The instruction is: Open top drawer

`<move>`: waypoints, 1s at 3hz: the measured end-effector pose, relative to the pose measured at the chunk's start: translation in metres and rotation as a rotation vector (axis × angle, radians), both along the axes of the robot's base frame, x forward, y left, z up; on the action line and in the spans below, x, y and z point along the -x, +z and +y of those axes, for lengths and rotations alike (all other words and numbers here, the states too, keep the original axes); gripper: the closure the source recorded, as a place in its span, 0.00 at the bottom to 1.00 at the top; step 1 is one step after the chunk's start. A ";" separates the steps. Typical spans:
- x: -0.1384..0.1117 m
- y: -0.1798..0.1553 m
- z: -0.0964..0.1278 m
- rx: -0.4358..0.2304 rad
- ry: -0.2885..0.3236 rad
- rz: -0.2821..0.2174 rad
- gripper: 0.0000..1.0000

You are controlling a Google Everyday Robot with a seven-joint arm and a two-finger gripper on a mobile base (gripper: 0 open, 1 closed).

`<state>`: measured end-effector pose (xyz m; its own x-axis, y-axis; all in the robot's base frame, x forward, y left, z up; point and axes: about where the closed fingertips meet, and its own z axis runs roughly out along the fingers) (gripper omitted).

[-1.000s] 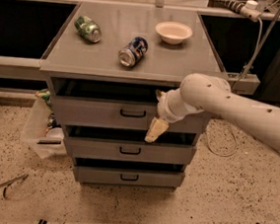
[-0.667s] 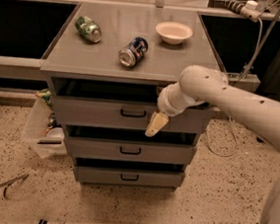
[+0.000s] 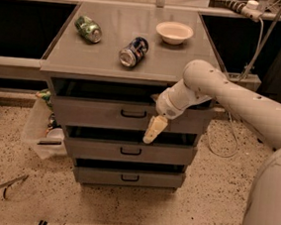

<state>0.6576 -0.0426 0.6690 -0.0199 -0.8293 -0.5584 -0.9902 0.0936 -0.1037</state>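
Observation:
The top drawer (image 3: 91,111) is the widest grey front under the cabinet top, with a small black loop handle (image 3: 133,114) at its centre. It stands slightly out from the cabinet, with a dark gap above it. My gripper (image 3: 152,130) hangs from the white arm in front of the drawer front, just right of and slightly below the handle, its cream fingers pointing down-left. It is not on the handle. Two narrower grey drawers (image 3: 127,151) sit below.
On the cabinet top (image 3: 113,37) lie a green can (image 3: 88,28), a blue can (image 3: 133,51) and a white bowl (image 3: 174,32). A clear plastic bin (image 3: 42,130) stands at the cabinet's left on the speckled floor. A cable (image 3: 232,138) hangs at the right.
My gripper has shifted a little left along the top drawer front, closer to the handle. The drawers have not moved.

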 end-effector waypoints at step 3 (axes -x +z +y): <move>0.069 0.007 0.010 -0.086 0.068 0.135 0.00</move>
<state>0.5884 -0.0328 0.6762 -0.0452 -0.7809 -0.6230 -0.9989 0.0286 0.0366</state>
